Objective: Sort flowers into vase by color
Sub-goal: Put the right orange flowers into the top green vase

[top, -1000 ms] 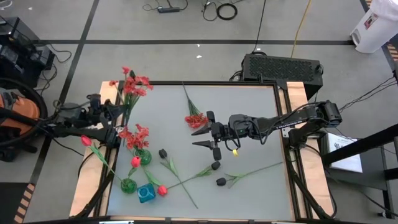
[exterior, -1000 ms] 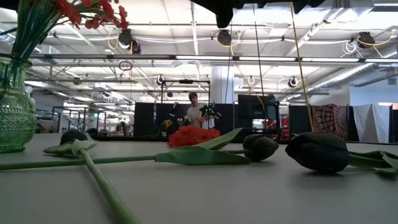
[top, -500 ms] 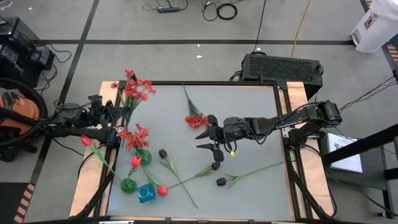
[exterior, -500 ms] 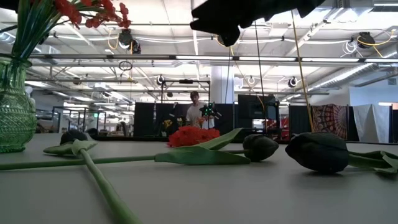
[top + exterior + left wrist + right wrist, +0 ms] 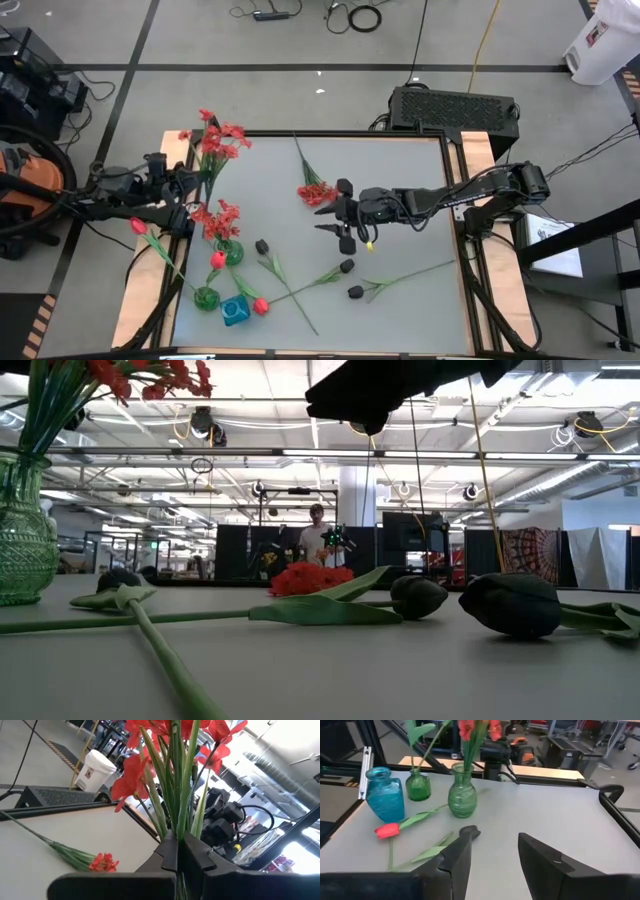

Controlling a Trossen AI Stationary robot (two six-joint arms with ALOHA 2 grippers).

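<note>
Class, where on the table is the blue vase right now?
In the high view, the blue vase stands near the table's front-left corner, just right of the small green vase, with a red tulip lying beside it.

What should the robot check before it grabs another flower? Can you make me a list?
1. Right gripper jaws open: ok.
2. Right gripper empty: ok.
3. Right gripper right above a loose flower: not ok; the red cluster flower lies beside it.
4. Left gripper firmly holds the red flower bunch: ok.
5. Bigger green vase upright: ok.
6. Blue vase upright: ok.
</note>
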